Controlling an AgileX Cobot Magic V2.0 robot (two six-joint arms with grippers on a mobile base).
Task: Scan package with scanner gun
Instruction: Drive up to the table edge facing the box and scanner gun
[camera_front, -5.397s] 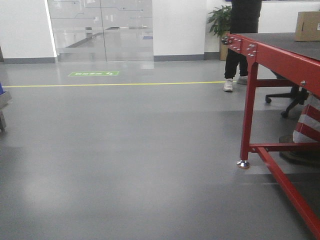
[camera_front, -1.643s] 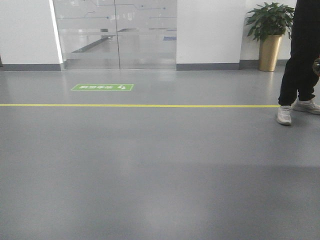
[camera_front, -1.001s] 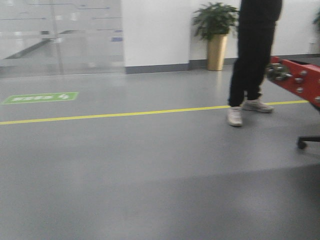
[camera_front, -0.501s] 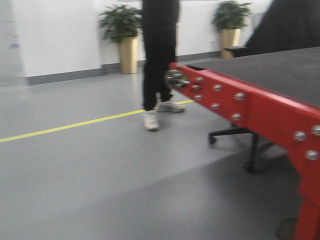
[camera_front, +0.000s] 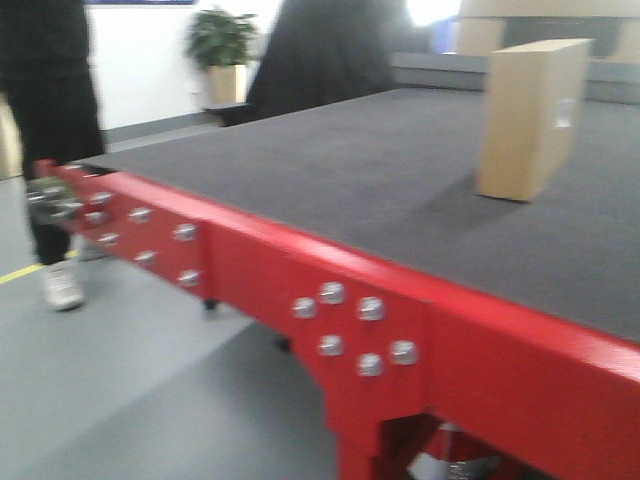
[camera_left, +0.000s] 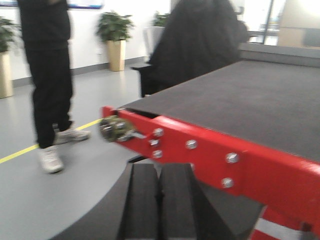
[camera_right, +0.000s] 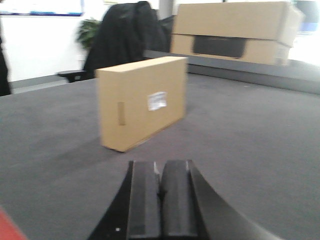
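Floor (camera_left: 30, 200) left of the table (camera_front: 250, 255) is grey with a yellow line (camera_left: 20, 153), and a person (camera_left: 47, 75) in black stands there near the table's corner. Behind the table, by the white wall, is a potted plant (camera_left: 115, 37). A chair with a black jacket (camera_left: 195, 45) over it is at the table's far edge.

The table has a red bolted frame and a dark, matt, felt-like top, which probably keeps a box from sliding. The left gripper (camera_left: 159, 172) is low before the table's corner, its pads pressed together with nothing between them. The right gripper (camera_right: 160, 172) is above the top, also closed and empty.

The package (camera_right: 142, 102) stands on edge on the table's right part, well apart from both grippers. Its white label (camera_right: 157, 101) faces the right wrist camera, so I judge it is placed for easy reading. Beyond the table's far right are wide cartons (camera_right: 232, 30). The scanner is in no view, so taking it seems the first step.
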